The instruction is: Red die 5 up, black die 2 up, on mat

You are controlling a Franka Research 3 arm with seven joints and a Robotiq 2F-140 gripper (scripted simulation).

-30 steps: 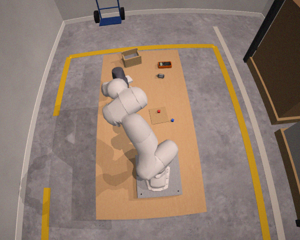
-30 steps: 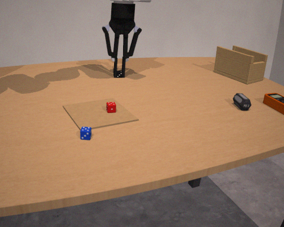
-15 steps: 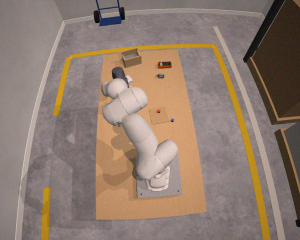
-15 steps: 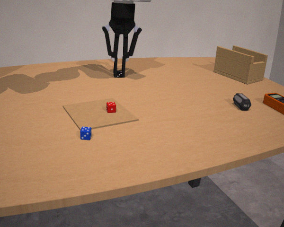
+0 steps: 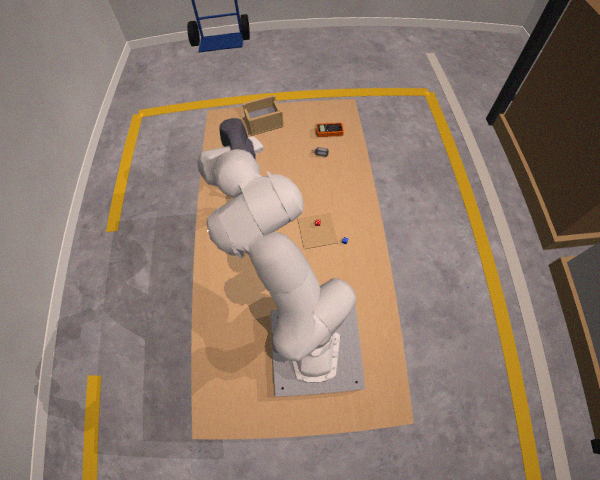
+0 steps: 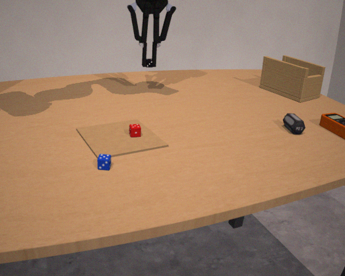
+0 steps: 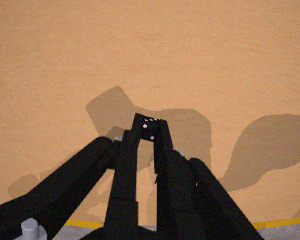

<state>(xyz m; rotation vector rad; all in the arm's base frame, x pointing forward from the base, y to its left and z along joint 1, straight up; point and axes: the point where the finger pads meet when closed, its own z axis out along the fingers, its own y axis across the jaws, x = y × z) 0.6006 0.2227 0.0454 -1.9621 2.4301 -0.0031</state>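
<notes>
My gripper points down, shut on the black die, raised above the table left of the mat in the top view. In the wrist view its face toward the hand shows two pips; a side face shows several. The red die sits flat on the mat, with what looks like 5 on top and 1 on a side. The blue die sits flat on the table just off the mat's corner, with what looks like 5 on top. The top view hides the fingertips.
An open wooden box stands at the table's far end. An orange multimeter and a dark grey faceted object lie to its right in the top view.
</notes>
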